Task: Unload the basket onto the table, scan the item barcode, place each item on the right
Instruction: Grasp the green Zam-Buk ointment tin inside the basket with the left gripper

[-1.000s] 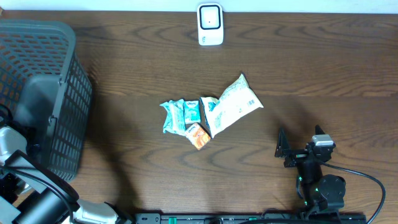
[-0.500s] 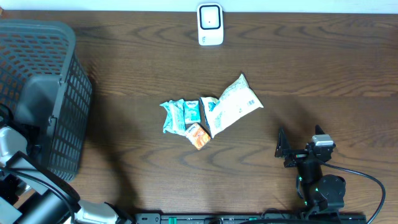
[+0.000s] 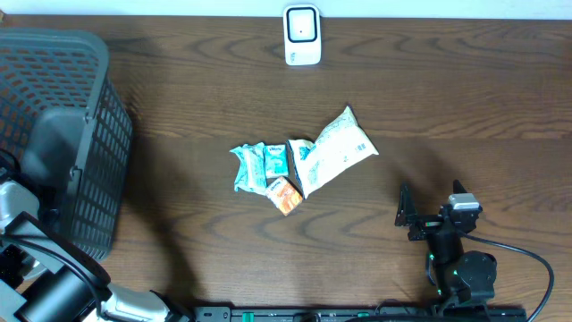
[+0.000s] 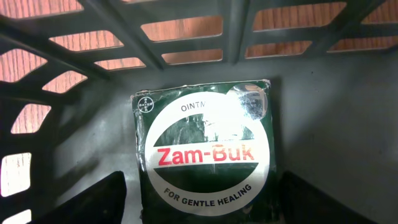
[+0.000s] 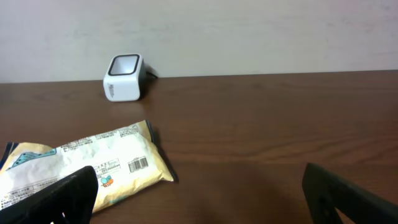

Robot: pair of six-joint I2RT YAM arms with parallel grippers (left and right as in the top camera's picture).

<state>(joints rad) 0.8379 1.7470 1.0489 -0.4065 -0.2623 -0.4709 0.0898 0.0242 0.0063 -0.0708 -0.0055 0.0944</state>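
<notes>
Looking down from overhead, the dark wooden table [image 3: 465, 107] carries a grey lattice basket [image 3: 80, 134] at its left edge, and the left arm reaches into it, its gripper hidden there. A white barcode scanner [image 3: 302, 36] stands at the far edge. Near the middle lie a white-and-green pouch [image 3: 335, 150], two teal sachets [image 3: 259, 165] side by side and a small orange packet [image 3: 284, 195], all touching or just beside one another. The right gripper [image 3: 404, 215] rests near the front right, well apart from the items.

From the left wrist, the task's item is a dark green box [image 4: 205, 155] lying flat on the basket's grey floor against the lattice wall [image 4: 236, 25]. A white oval fills its face, with "Zam-Buk" in red, "OINTM…" above it partly lost under a shiny scuffed patch, and "FOR GENTLE HEALING" curving below. A small round emblem sits in the upper left corner, its letters too small to read. The left gripper [image 4: 202, 183] stands spread, its fingers [image 4: 93, 202] flanking the box; I cannot tell whether they touch it.

From the right wrist, the right gripper [image 5: 199, 199] is released, its fingers [image 5: 56, 199] wide apart with the pouch's right end and bare table in view between. The pouch shows fine print and a barcode [image 5: 138, 165] facing up; the scanner stands behind it by the wall.
</notes>
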